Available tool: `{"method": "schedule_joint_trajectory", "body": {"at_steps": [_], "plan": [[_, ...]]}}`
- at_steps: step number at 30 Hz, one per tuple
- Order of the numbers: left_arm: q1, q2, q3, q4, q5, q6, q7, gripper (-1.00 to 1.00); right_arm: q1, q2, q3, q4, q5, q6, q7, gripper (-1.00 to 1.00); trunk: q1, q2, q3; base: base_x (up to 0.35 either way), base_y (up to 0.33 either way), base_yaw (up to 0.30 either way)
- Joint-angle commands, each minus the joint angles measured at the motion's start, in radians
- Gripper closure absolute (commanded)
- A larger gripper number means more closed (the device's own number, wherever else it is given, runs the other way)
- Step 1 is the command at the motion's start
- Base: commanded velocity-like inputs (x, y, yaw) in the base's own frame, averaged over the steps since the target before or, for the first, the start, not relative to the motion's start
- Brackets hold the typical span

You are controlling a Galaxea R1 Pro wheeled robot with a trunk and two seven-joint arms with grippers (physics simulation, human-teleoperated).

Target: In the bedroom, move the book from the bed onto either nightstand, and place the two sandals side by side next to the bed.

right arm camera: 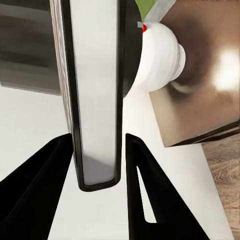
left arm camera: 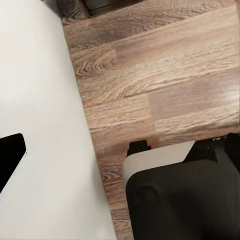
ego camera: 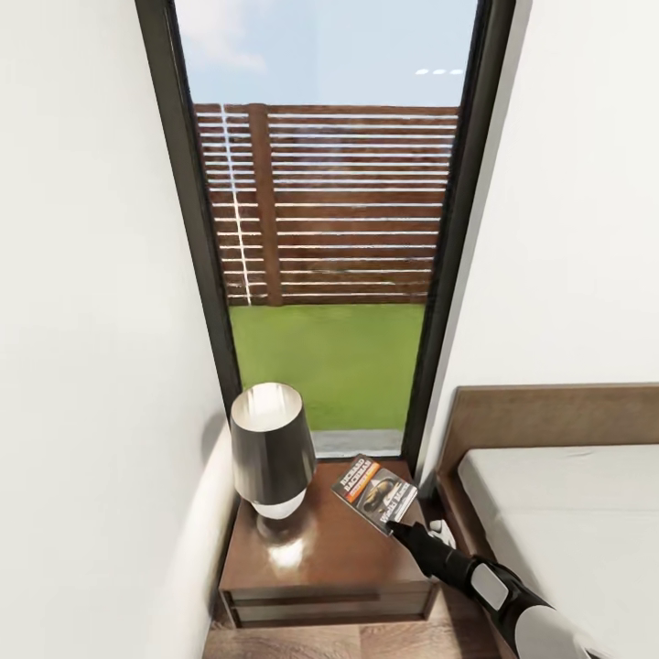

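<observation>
The right gripper (right arm camera: pixel 100 160) is clamping the book (right arm camera: pixel 95 95) edge-on, its two black fingers (right arm camera: pixel 145 190) pressing against both covers. In the head view, low and right of centre, the book (ego camera: pixel 373 492) is hanging over the back right corner of the nightstand (ego camera: pixel 320 558), beside the lamp (ego camera: pixel 268 455); whether it is touching the top is hard to tell. The bed (ego camera: pixel 567 513) is lying at lower right. The book-placing step is under way. Next, I judge, the arm needs to lower the book flat, clear of the lamp, then let go. I cannot tell how the left gripper is set; its camera is showing floor (left arm camera: pixel 160 75).
</observation>
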Motion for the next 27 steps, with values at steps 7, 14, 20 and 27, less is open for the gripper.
{"method": "schedule_joint_trajectory", "body": {"at_steps": [7,14,20,27], "plan": [[-0.001,-0.002,-0.007,-0.012,0.003,-0.003,0.007,-1.0,-0.001,-0.002,-0.001,0.0,-0.007,0.007,0.001,1.0,0.001,-0.002,-0.002,0.053,0.02,0.0],[-0.001,-0.002,-0.007,-0.02,0.002,-0.003,0.004,-1.0,0.0,-0.003,-0.003,0.0,-0.007,0.002,0.005,1.0,0.001,-0.002,-0.002,0.065,-0.029,0.0],[-0.001,-0.002,-0.007,-0.022,0.001,-0.003,0.005,-1.0,0.001,-0.004,-0.004,0.0,-0.008,-0.002,0.011,1.0,0.001,-0.002,-0.002,0.023,-0.013,0.0],[-0.001,-0.002,-0.007,-0.023,0.001,-0.003,0.005,-1.0,0.001,-0.004,-0.055,0.0,-0.006,0.001,0.012,1.0,0.001,-0.002,-0.002,0.005,-0.003,0.0]]}}
